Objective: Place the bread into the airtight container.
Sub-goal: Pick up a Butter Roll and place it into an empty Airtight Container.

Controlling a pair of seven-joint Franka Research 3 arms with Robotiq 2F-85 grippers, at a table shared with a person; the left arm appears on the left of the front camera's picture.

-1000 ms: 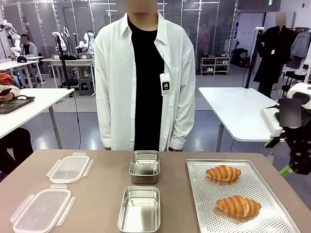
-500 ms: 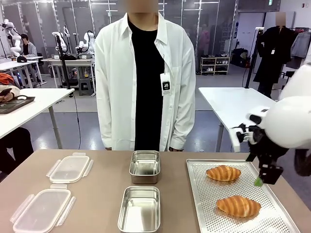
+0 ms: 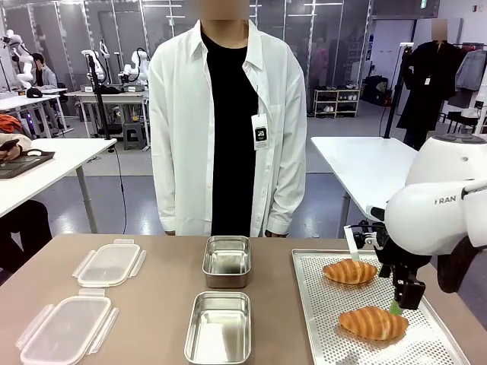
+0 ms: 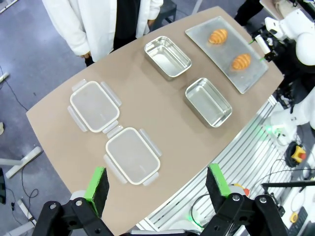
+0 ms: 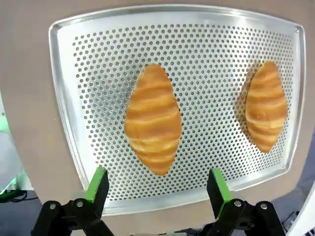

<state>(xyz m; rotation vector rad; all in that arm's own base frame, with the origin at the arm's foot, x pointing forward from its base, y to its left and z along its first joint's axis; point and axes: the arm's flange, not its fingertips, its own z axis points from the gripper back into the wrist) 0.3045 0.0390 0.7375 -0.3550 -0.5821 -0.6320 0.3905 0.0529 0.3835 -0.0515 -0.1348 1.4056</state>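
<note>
**Nothing gripped, nothing boxed**

In the front view a perforated metal tray [image 3: 319, 323] lies on the table [image 3: 160, 304], at 3 o'clock from two steel boxes. Two breads rest on the tray, apart from each other: the near croissant [image 3: 373, 322], and the far croissant [image 3: 350, 271] at about 11 o'clock from it. The right arm [image 3: 426, 220] reaches in from 3 o'clock, and the right gripper [image 5: 156, 187] hangs over the tray, at about 1 o'clock from the near croissant. In the right wrist view its green-padded fingers [image 5: 97, 184] are spread wide and hold nothing. One croissant lies centred beyond them and the other at 3 o'clock; which is which cannot be told.

The near container [image 3: 219, 327] and the far container [image 3: 227, 261] at its 12 o'clock both stand open and bare inside. Two clear lids [image 3: 109, 264] lie at 9 o'clock from them.

The left gripper [image 4: 157, 181] hovers high above the table, released and empty.

A person [image 3: 228, 114] stands at the table's 12 o'clock edge
</note>
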